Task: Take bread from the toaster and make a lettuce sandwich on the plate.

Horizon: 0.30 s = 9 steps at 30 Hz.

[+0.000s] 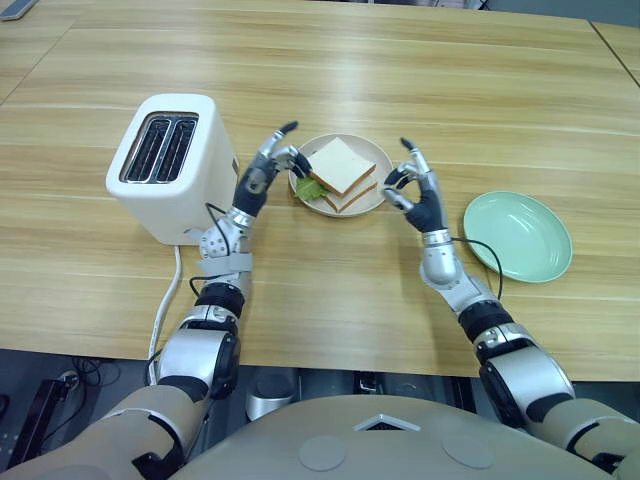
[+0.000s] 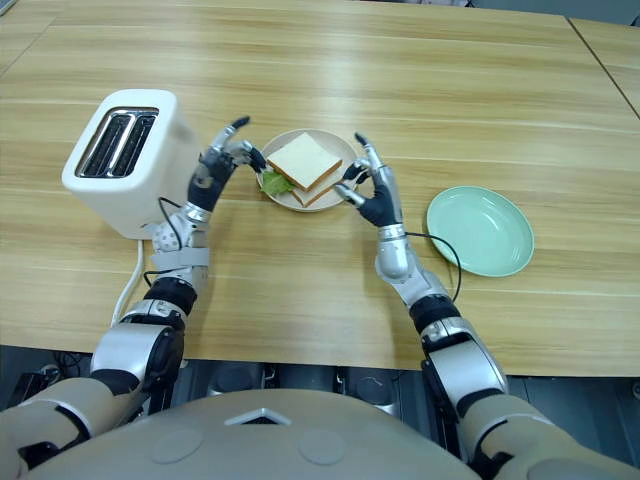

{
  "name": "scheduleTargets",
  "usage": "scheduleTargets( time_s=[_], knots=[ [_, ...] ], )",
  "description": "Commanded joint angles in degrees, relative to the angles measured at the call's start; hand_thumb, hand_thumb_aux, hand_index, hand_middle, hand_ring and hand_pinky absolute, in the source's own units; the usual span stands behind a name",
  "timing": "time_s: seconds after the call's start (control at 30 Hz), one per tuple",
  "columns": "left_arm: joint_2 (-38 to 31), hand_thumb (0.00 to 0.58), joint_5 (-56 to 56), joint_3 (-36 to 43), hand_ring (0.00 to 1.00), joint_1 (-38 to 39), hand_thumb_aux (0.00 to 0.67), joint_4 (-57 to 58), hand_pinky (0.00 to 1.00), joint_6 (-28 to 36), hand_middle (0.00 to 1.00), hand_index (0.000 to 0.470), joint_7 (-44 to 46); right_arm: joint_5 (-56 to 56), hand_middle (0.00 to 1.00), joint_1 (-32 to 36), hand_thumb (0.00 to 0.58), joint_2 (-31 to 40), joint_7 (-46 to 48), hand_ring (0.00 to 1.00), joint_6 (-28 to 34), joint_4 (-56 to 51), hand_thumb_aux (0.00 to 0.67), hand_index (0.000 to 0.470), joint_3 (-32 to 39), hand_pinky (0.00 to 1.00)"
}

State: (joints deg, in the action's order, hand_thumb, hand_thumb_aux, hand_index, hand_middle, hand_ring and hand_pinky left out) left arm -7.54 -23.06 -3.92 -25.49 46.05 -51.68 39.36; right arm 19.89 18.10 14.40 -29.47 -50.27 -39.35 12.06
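- Beneath both sets of fingers: a wooden table [image 1: 330, 60], light grain, running well past the fingertips on every side.
- Just outside the left hand [image 1: 258, 178], behind its knuckles: a white toaster [image 1: 170, 195], upright, both slots dark; I cannot tell whether any bread is inside. A white cord [image 1: 165, 300] drops from its base toward the table's near edge.
- Outward of the right hand [image 1: 422, 195], apart from it: a green plate [image 1: 517, 236], bare.
- Between the two hands: a beige plate [image 1: 340, 137]; fingertips of each hand hover well above its rim, not touching.
- On that plate, between the fingertips: the sandwich [image 1: 343, 168], two bread slices stacked, the top one skewed.
- Left fingers [image 1: 283, 132]: released, loosely bent, one pointing up, grasping nothing.
- Right fingers [image 1: 411, 150]: released too, one raised, the others bent toward the thumb, nothing between them.
- Nearest the left fingertips: lettuce [image 1: 310, 188] poking out from the sandwich's left side.
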Motion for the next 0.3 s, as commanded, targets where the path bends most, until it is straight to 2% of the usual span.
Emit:
scheduleTargets(
  time_s=[0.03, 0.17, 0.3],
  knots=[
    [1.10, 0.000, -4.09, -0.85, 0.00, 3.64, 0.000, -10.25, 0.00, 4.30, 0.00, 0.000, 1.34, -6.60, 0.00, -3.64, 0.000, 0.67, 5.78, 0.00, -0.22, 9.21, 0.000, 0.000, -3.53, 0.00],
    [1.91, 0.000, -1.29, -1.43, 0.00, 5.54, 0.000, -13.87, 0.00, 4.18, 0.00, 0.000, -1.63, -9.83, 0.00, -5.58, 0.000, 0.05, 9.71, 0.00, 1.36, 13.86, 0.000, 0.000, -5.68, 0.00],
    [2.99, 0.000, 0.82, -1.89, 0.00, 5.23, 0.000, -12.20, 0.00, 3.92, 0.00, 0.000, -3.80, -8.92, 0.00, -5.97, 0.000, -0.87, 11.19, 0.00, 2.04, 14.44, 0.000, 0.000, -7.29, 0.00]
  ],
)
